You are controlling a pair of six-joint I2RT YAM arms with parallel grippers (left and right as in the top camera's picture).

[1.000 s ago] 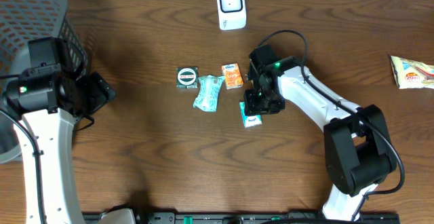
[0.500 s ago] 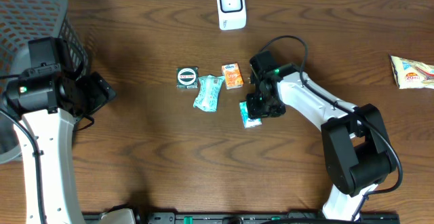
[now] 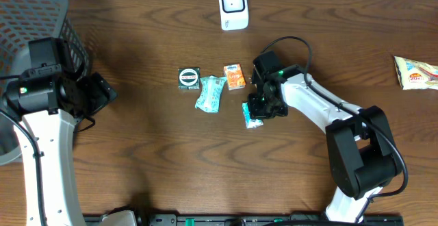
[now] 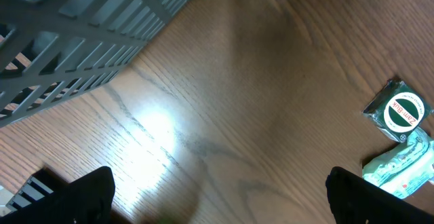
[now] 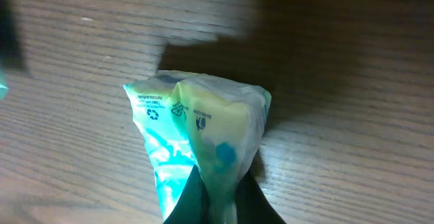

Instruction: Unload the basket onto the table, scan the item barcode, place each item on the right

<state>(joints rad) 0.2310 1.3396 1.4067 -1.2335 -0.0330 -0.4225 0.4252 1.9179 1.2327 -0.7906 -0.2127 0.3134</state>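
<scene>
A small teal and white packet [image 3: 251, 115] lies on the wooden table, right of the middle. My right gripper [image 3: 261, 107] is over it and shut on it. In the right wrist view the packet [image 5: 203, 125] bunches up between the two dark fingers [image 5: 196, 200], pinched at its near end; the right gripper [image 5: 220, 200] sits low against the table. No barcode shows on the packet. A white scanner [image 3: 233, 7] stands at the table's far edge. My left gripper [image 3: 102, 92] hovers far left, open [image 4: 220, 197], with nothing between its fingers.
Left of the held packet lie a dark green packet with a round logo [image 3: 188, 78], a pale teal packet [image 3: 211, 93] and an orange packet [image 3: 235, 77]. A grey mesh basket [image 3: 41, 20] stands at the far left. A snack bag [image 3: 416, 72] lies at the right edge.
My right gripper has closed on the teal packet, which now bunches up between the fingers. The left arm has not moved.
</scene>
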